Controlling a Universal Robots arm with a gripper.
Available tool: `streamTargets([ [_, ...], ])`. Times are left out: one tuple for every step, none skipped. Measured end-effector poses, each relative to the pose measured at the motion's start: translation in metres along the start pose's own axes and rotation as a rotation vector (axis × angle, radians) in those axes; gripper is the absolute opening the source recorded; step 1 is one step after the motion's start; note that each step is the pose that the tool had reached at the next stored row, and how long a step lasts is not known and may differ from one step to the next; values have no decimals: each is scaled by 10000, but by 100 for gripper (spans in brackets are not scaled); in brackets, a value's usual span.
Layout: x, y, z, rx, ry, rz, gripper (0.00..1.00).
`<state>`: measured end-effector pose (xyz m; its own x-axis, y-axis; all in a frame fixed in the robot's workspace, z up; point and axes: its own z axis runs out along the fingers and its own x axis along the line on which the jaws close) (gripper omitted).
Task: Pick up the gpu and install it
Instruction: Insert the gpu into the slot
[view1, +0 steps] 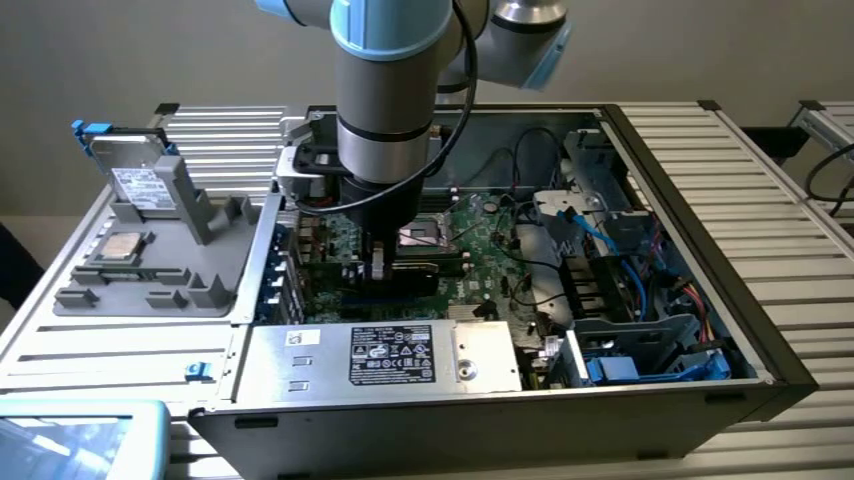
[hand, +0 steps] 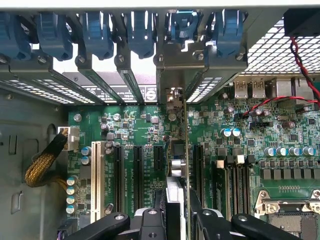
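My gripper (view1: 379, 266) reaches down into the open computer case (view1: 694, 190), just above the green motherboard (view1: 467, 245). In the wrist view the gpu (hand: 186, 145) appears edge-on as a thin upright card. Its silver metal end bracket (hand: 176, 67) sits against the case's rear slot openings, under the row of blue clips (hand: 140, 35). The gripper (hand: 177, 217) is shut on the card, with black fingers (hand: 152, 220) pressed to either side of it. The card's lower edge stands over an expansion slot between the black slots (hand: 137, 175) and the memory slots (hand: 227, 185); whether it is fully seated is hidden.
A silver power supply (view1: 400, 355) lies along the case's near side. Blue cables and a drive cage (view1: 627, 300) fill the exterior view's right. A grey tray (view1: 147, 270) outside the case holds a hard drive (view1: 140, 185). The CPU socket (hand: 290, 212) lies beside the memory slots.
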<state>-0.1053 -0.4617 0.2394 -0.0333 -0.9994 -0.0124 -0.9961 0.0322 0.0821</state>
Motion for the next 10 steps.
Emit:
streamTargets([
  [0,-1,1,14,-4,21,29],
  [0,-6,0,17,-7,39,29],
  [0,-8,0,21,-6,49,29],
  [-1,-8,0,35,-7,54,29],
  [-1,-9,0,45,-8,59,29],
  [-1,-9,0,51,-9,65,29],
  [-1,-6,0,57,-9,74,29],
  [-1,0,0,62,-10,82,29],
  [-1,4,0,62,-10,83,29],
  [-1,9,3,63,-12,83,29],
])
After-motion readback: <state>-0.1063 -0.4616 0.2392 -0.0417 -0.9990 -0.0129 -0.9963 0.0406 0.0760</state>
